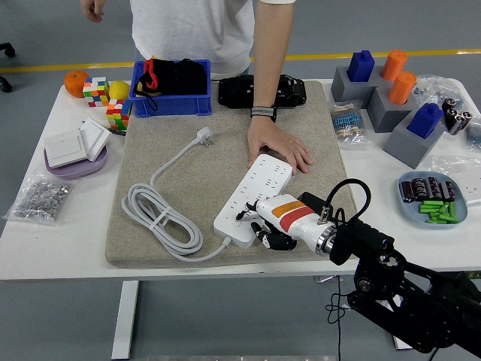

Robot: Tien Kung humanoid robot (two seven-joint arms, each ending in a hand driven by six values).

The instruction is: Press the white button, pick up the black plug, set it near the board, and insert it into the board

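Head view is showing the white power board (254, 201) lying slanted on a grey mat (225, 162) on the white worktop (68, 226). The right hand (263, 229) is sitting at the near end of the board, where the white button is likely to be. I cannot see the button itself, because the hand is covering that spot. Its dark fingers (272, 239) are curling down and holding nothing, and I am guessing it is pressing or about to press. The left hand is not showing at all.

A person's hand (279, 148) is lying flat on the mat against the far end of the board and seems to be keeping it from sliding. The board's white cord (161, 218) is looping on the mat to the left, and its white plug (204, 136) is lying farther back.

I cannot pick out the black plug for sure. It may be among the dark things in the blue bin (171, 88) at the back, or near the black box (261, 91) beside it.

What could be going wrong: the fingers may be missing the button, since it is small and hidden under them. A hard push could tip the near end off the mat edge. Reaching back later, the arm may bump the person's hand.
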